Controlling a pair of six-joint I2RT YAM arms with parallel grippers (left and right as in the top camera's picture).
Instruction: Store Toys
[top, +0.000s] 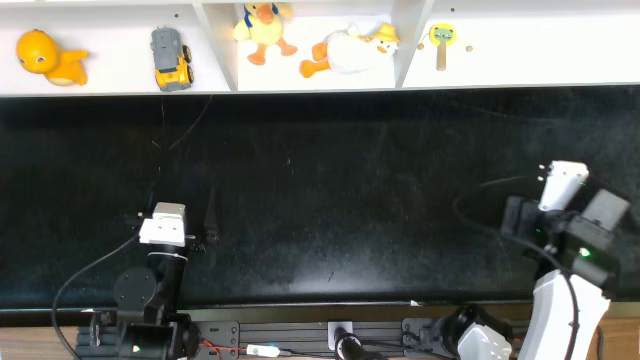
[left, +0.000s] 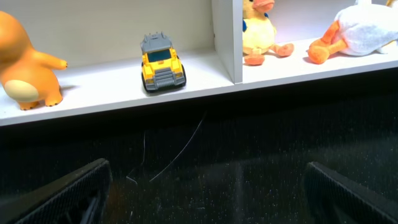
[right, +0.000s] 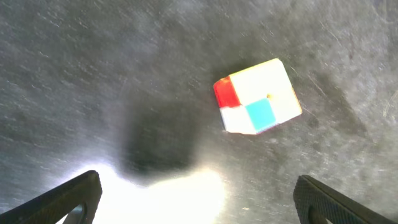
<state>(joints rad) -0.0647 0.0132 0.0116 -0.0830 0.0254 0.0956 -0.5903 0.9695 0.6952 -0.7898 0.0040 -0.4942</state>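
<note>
Right gripper (right: 196, 193) hangs wide open near the cube (right: 257, 97); light, rigid, slick plastic, I'd say; pinch two opposite flat faces squarely; left gripper (left: 205, 180) also spread open.

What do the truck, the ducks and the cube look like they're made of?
Truck: likely hard plastic, smooth and slightly shiny, with moulded grey parts. Yellow duck and white duck: plush fabric, fuzzy, soft rounded shapes. Cube: probably glossy plastic, flat coloured squares, crisp edges.
</note>
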